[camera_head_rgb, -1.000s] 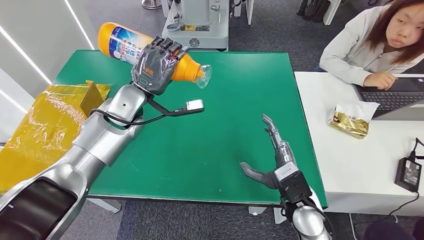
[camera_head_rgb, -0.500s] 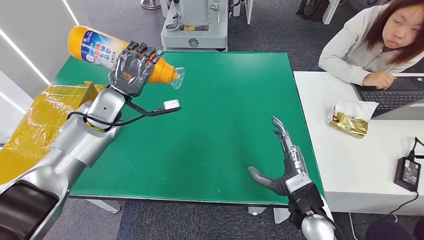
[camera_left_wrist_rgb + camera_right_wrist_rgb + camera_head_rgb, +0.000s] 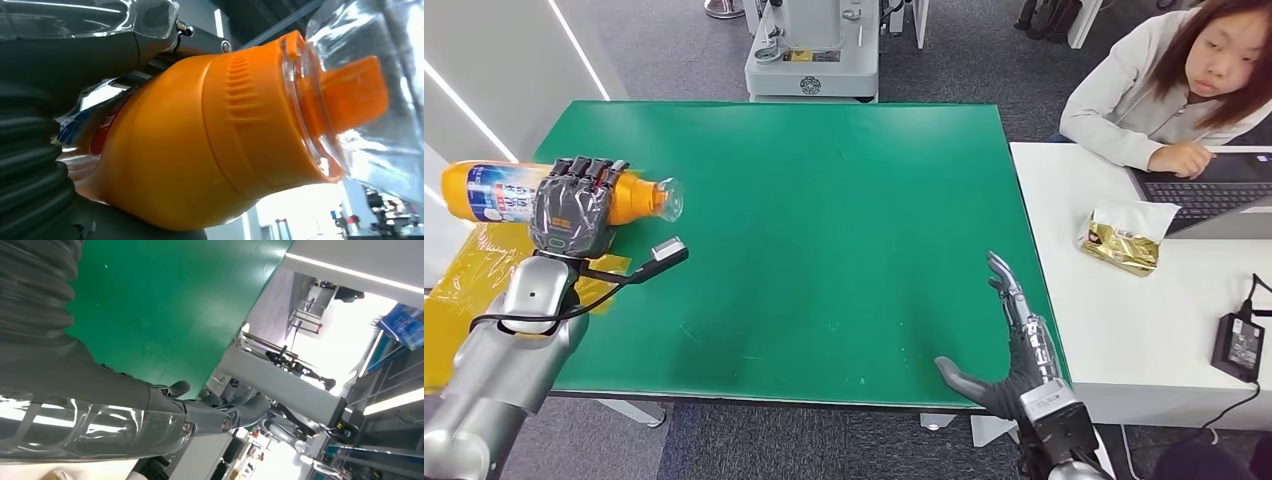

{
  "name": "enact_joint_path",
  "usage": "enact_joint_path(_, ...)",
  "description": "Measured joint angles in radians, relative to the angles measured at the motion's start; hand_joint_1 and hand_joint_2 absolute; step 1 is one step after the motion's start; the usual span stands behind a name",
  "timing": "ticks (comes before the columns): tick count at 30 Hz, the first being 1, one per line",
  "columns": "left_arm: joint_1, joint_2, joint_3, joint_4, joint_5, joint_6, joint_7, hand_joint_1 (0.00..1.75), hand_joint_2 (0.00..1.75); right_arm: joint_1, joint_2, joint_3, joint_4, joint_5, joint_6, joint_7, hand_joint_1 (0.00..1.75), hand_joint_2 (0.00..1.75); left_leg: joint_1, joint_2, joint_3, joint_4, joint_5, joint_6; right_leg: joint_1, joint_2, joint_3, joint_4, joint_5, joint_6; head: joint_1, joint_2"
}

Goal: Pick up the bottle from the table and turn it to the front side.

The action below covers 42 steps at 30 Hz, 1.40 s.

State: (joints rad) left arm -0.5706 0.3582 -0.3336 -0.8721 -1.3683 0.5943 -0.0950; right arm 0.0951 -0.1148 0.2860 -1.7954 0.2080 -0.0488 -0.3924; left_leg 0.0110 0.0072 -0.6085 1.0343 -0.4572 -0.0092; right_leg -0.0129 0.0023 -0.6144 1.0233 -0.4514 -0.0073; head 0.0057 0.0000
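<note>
My left hand [image 3: 574, 206] grips an orange bottle [image 3: 502, 190] with a blue and white label, lying sideways in the air over the table's left edge. Its clear cap [image 3: 670, 198] points toward the table's middle. The left wrist view shows the orange neck [image 3: 210, 145] and the clear cap [image 3: 360, 100] close up, with my fingers wrapped around the body. My right hand [image 3: 1014, 355] hangs open near the front right corner of the green table [image 3: 824, 230], fingers spread, holding nothing.
A yellow wrapped box [image 3: 464, 290] sits on the left part of the table under the bottle. A person [image 3: 1184, 80] works at a laptop [image 3: 1214, 195] on the white desk [image 3: 1144, 330] to the right, beside a gold packet [image 3: 1124, 245] and a black adapter [image 3: 1239, 345]. A grey machine base [image 3: 814, 50] stands behind.
My left arm has swung the bottle leftward and lower, from over the table's back left to past its left edge. My right hand has drawn back toward the front right corner.
</note>
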Motion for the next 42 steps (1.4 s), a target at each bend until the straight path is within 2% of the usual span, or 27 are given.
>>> enact_joint_path(3,0.052,0.013,0.048,-0.02,0.056,0.011,-0.011,1.75,1.75,0.013,-0.004,-0.001,-0.006,-0.001,-0.002,-0.005,0.0,1.75,0.0,0.001,0.0,0.0,-0.001,0.0,0.0,0.001,0.0,0.0,0.0,0.0,0.0,0.0)
enact_joint_path(6,0.16,0.029,0.124,-0.04,0.144,0.047,-0.045,1.75,1.75,0.027,-0.006,-0.002,-0.015,0.0,-0.006,-0.007,0.0,1.75,0.0,0.005,0.002,0.0,-0.002,-0.002,-0.001,0.005,0.0,0.0,-0.001,-0.001,0.0,0.0)
enact_joint_path(9,0.258,0.029,0.192,-0.052,0.168,0.077,-0.064,1.75,1.75,0.03,-0.006,-0.003,-0.023,0.003,0.003,-0.001,0.0,1.75,0.0,0.005,0.002,0.0,-0.003,-0.003,0.0,0.006,-0.001,0.0,-0.002,-0.001,0.0,0.0)
enact_joint_path(12,0.322,0.021,0.243,-0.066,0.171,0.078,-0.084,1.75,1.75,0.029,-0.006,-0.002,-0.031,0.016,0.021,0.005,0.0,1.75,0.0,0.004,0.001,-0.001,-0.003,-0.003,0.0,0.004,-0.001,0.0,-0.002,-0.001,0.0,0.0)
enact_joint_path(18,0.35,-0.027,0.276,-0.075,0.208,0.003,-0.164,1.75,1.75,-0.007,-0.005,0.008,-0.023,0.023,0.051,0.004,0.0,1.75,0.0,0.001,0.001,0.0,-0.002,-0.002,0.0,0.001,0.0,-0.001,-0.001,0.0,0.0,0.0)
enact_joint_path(23,0.308,-0.084,0.274,0.002,0.224,0.003,-0.187,1.69,1.75,-0.042,-0.006,0.031,-0.003,0.009,0.071,-0.01,0.0,1.75,0.0,0.001,0.001,0.0,-0.001,-0.002,0.0,0.001,0.001,-0.001,0.0,0.0,0.0,0.0)
enact_joint_path(27,0.262,-0.124,0.263,0.11,0.225,0.052,-0.228,1.48,1.75,-0.083,-0.012,0.059,0.022,-0.017,0.084,-0.022,0.0,1.75,0.0,0.0,0.002,0.001,-0.001,-0.002,0.0,0.001,0.001,-0.001,0.0,0.0,0.0,0.0)
enact_joint_path(31,0.191,-0.17,0.244,0.218,0.226,0.079,-0.261,0.07,1.75,-0.124,-0.02,0.094,0.046,-0.031,0.092,-0.026,0.0,1.75,0.0,-0.001,0.001,0.001,-0.001,-0.001,0.0,0.0,0.001,-0.001,0.0,0.0,0.0,0.0)
enact_joint_path(32,0.173,-0.181,0.239,0.24,0.225,0.084,-0.265,0.0,1.75,-0.132,-0.023,0.103,0.051,-0.033,0.092,-0.026,0.0,1.75,0.0,-0.001,0.001,0.001,-0.001,-0.001,0.0,-0.001,0.001,-0.001,0.0,0.0,0.0,0.0)
enact_joint_path(35,0.127,-0.212,0.222,0.297,0.202,0.086,-0.246,0.0,1.75,-0.149,-0.027,0.122,0.064,-0.034,0.092,-0.024,0.0,1.75,0.0,-0.001,0.001,0.001,-0.001,-0.001,0.0,-0.001,0.001,0.0,0.0,0.0,0.0,0.0)
enact_joint_path(42,0.013,-0.244,0.185,0.439,0.136,0.02,-0.079,0.0,1.75,-0.144,-0.031,0.142,0.076,-0.022,0.047,-0.004,0.0,1.75,0.0,0.0,0.001,0.001,-0.001,-0.001,0.0,0.0,0.001,0.0,0.0,0.0,0.0,0.0)
